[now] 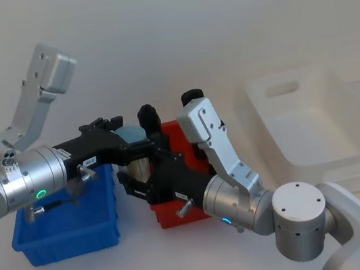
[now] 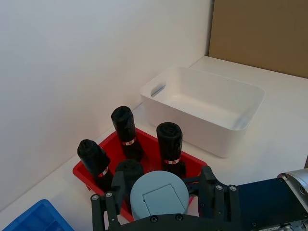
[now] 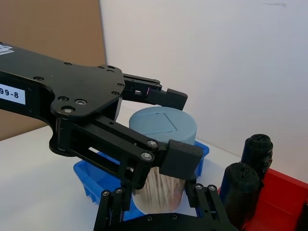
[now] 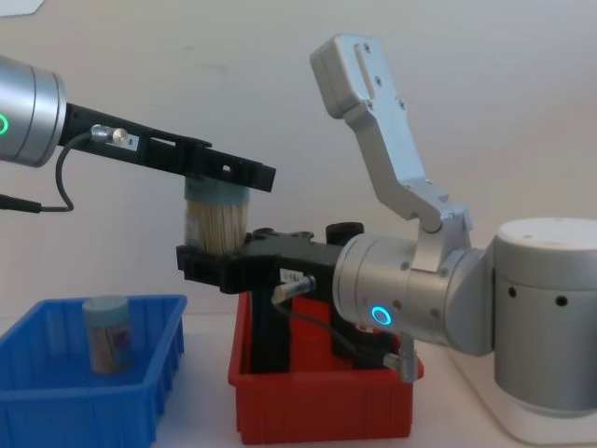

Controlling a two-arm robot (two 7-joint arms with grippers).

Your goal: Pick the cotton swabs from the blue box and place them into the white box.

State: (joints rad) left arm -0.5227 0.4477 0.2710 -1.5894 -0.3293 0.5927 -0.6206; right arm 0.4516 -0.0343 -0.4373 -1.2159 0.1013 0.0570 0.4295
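Notably, the cotton swab jar (image 4: pixel 216 224) hangs in mid-air, upright with its lid on top, above the gap between the blue box (image 4: pixel 56 411) and the red box (image 4: pixel 317 411). The left gripper (image 4: pixel 216 182) reaches across from the robot's left and is open around the jar just under the lid, one finger on each side. The right gripper (image 4: pixel 210 264) comes in from the opposite side at a lower level. Its fingers are spread to either side of the jar's lower half, where the tan sticks show. The pads already touch the wall.

The jar's long axis thus runs vertically through both grippers, the left above and the right below, which suits a hand-over. A second jar (image 4: pixel 104 331) stands in the blue box.

The white box (image 2: pixel 211 139) lies on the robot's right, beyond the red box with its black rolls (image 2: pixel 169 139) and well apart from the jar. The right arm is the nearer one for the carry.
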